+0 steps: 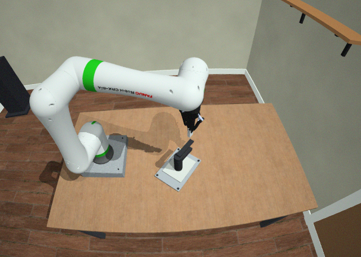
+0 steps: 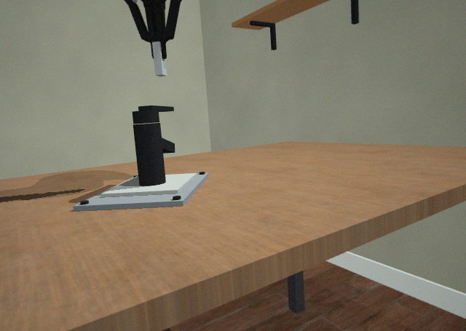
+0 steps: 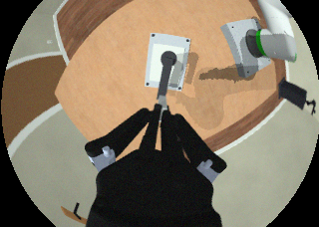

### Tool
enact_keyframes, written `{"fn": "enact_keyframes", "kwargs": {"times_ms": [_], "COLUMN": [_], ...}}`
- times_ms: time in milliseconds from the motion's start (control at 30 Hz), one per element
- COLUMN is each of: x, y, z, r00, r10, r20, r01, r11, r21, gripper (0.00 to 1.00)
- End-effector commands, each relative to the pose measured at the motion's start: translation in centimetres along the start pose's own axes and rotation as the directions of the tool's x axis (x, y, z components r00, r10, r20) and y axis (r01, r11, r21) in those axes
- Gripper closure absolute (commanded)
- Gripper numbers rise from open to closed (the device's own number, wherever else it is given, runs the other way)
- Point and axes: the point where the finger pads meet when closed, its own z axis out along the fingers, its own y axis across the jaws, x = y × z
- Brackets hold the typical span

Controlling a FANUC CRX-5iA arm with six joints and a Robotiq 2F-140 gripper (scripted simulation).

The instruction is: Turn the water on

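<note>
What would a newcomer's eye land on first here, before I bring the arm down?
The black tap stands upright on its grey base plate near the middle of the wooden table, its lever lying flat on top. Directly above it, apart from it, hangs the gripper, its fingers pressed together on nothing. In the top view the white arm with its green band arches over the table.

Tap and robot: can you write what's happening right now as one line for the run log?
end effector: shut, holding nothing | position: above the tap, apart | lever: flat, not lifted | water: not yet on
</note>
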Motion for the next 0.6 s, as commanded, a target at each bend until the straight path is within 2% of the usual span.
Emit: {"fn": "enact_keyframes", "kwargs": {"times_ms": [0,433,467,567], "x": [-0.01,-0.01,-0.01,-0.01], "y": [-0.01,-0.01,-0.01,-0.01], "z": [-0.02,-0.02,-0.02,-0.02], "r00": [1.0,1.0,1.0,1.0], "r10": [0.0,0.0,0.0,0.0], "r20": [0.0,0.0,0.0,0.0], "r01": [0.0,0.0,0.0,0.0], "r11": [1.0,1.0,1.0,1.0], "r21": [0.0,0.0,0.0,0.0], "gripper": [1.0,1.0,0.63,0.63]}}
